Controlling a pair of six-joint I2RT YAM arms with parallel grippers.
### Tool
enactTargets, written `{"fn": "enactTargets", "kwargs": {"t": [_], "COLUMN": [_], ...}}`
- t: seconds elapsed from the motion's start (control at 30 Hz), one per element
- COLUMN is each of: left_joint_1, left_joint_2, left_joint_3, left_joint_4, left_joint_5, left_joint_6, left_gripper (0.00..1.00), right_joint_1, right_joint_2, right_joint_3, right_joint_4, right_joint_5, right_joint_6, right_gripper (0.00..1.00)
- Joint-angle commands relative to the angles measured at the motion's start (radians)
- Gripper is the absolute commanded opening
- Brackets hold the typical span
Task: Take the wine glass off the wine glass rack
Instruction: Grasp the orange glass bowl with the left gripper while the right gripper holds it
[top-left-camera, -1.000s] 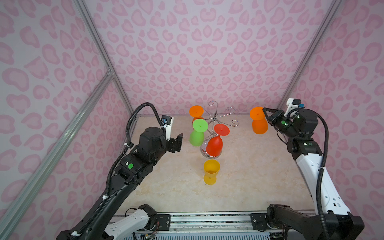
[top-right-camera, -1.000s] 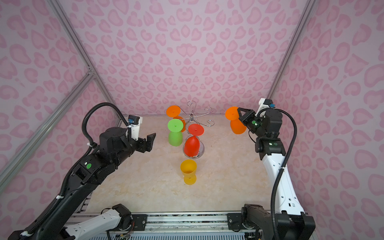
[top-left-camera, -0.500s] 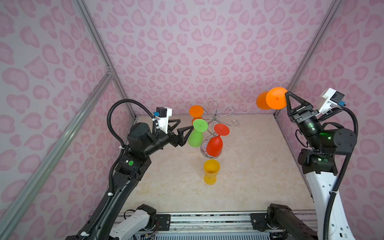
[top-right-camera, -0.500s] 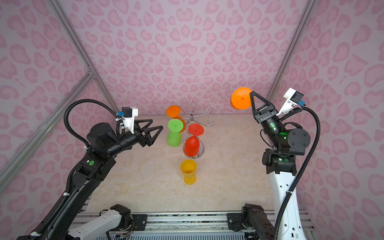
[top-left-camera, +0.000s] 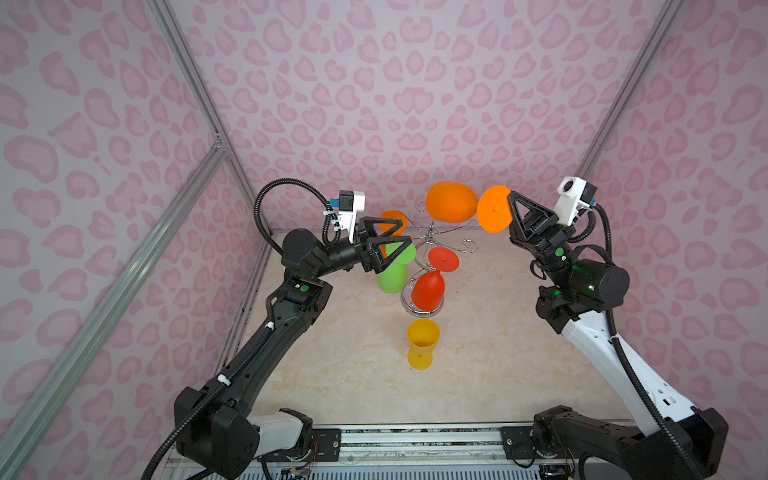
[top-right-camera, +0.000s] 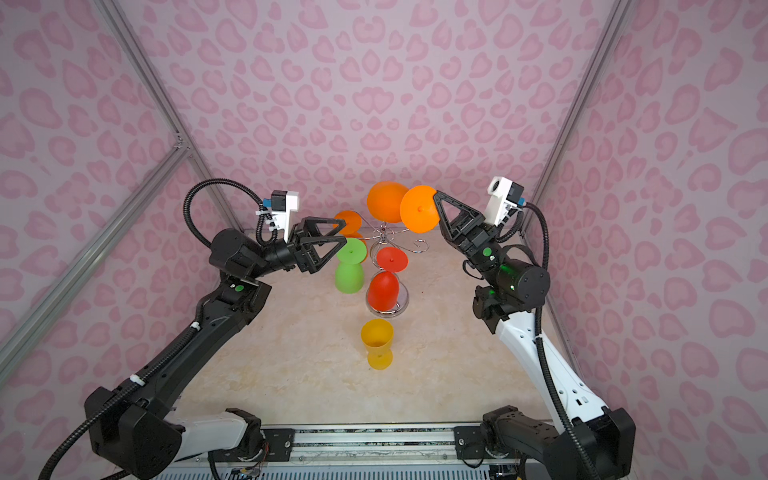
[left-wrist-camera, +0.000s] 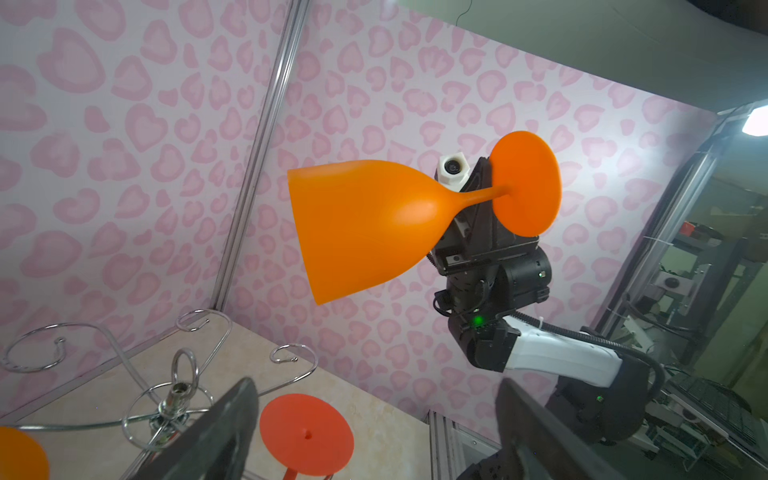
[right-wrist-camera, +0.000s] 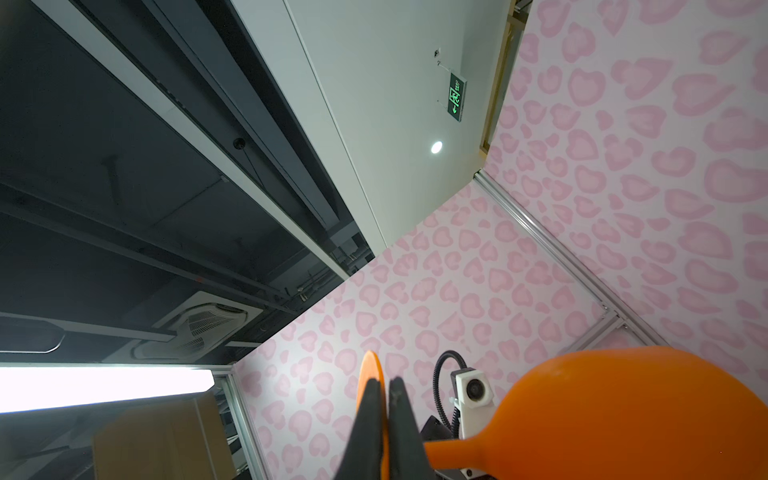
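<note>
An orange wine glass (top-left-camera: 451, 202) (top-right-camera: 386, 201) lies sideways in the air above the chrome wine glass rack (top-left-camera: 430, 237) (top-right-camera: 384, 237). My right gripper (top-left-camera: 512, 200) (top-right-camera: 436, 196) (right-wrist-camera: 384, 388) is shut on the rim of its round foot (right-wrist-camera: 370, 374). The glass touches no arm of the rack. My left gripper (top-left-camera: 407, 233) (top-right-camera: 345, 232) (left-wrist-camera: 374, 390) is open and empty beside the rack's left arms, aimed up at the held glass (left-wrist-camera: 365, 224). Its fingers (left-wrist-camera: 237, 411) are above the green glass's foot (left-wrist-camera: 306, 434).
A second orange glass (top-left-camera: 392, 220), a green glass (top-left-camera: 392, 274) and a red glass (top-left-camera: 428, 289) hang upside down on the rack. A yellow glass (top-left-camera: 423, 340) stands upright on the beige table (top-left-camera: 498, 365) in front of the rack's base. Pink patterned walls close in three sides.
My right arm lifted the orange glass and swung it left, to a spot above the rack. My left arm rose and reached right toward the rack, its gripper staying open.
</note>
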Motion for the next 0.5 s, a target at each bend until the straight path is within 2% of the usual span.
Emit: {"fn": "enactTargets", "kwargs": {"t": [0.0, 0.47], "left_joint_1": [0.001, -0.001], "left_joint_2": [0.043, 0.138], "left_joint_3": [0.022, 0.067], "left_joint_4": [0.204, 0.331], "left_joint_5": [0.046, 0.054], "left_joint_6": [-0.118, -0.241], "left_gripper": [0.91, 0.90], "right_joint_1": [0.025, 0.114], "right_joint_2": [0.029, 0.144], "right_joint_3": [-0.023, -0.014], "right_joint_4": [0.201, 0.326], "right_joint_5": [0.037, 0.056], "right_joint_6": [0.095, 0.171], "right_gripper": [0.00, 0.00]}}
